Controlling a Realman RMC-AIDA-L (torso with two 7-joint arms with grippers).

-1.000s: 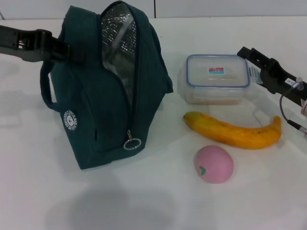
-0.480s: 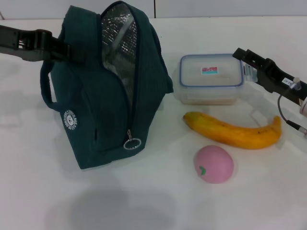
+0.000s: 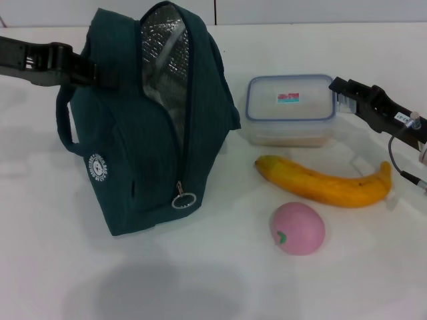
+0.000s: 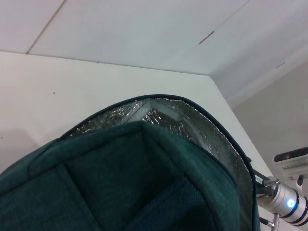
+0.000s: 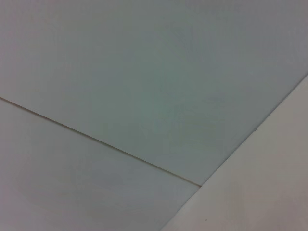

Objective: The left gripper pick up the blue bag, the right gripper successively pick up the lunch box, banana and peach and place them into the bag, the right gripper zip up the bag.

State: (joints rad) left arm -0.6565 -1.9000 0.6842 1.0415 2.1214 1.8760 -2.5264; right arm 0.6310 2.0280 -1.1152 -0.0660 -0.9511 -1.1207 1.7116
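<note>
The blue bag (image 3: 143, 133) stands upright at the left of the white table, its top unzipped and silver foil lining showing; the left wrist view shows the bag's open mouth (image 4: 159, 159) from close above. My left gripper (image 3: 100, 72) is at the bag's upper back edge, shut on it. The lunch box (image 3: 290, 110) sits right of the bag, and my right gripper (image 3: 339, 93) is closing on its right end. In front of the box lies the banana (image 3: 323, 183), and nearer still the pink peach (image 3: 297, 229).
The bag's ring zip-pull (image 3: 183, 199) hangs low on its front. My right arm's cables (image 3: 400, 157) trail above the banana's right tip. A white wall runs behind the table. The right wrist view shows only wall and table edge.
The lunch box has slid left toward the bag together with my right gripper at its right end. Bag, left gripper, banana and peach have not moved.
</note>
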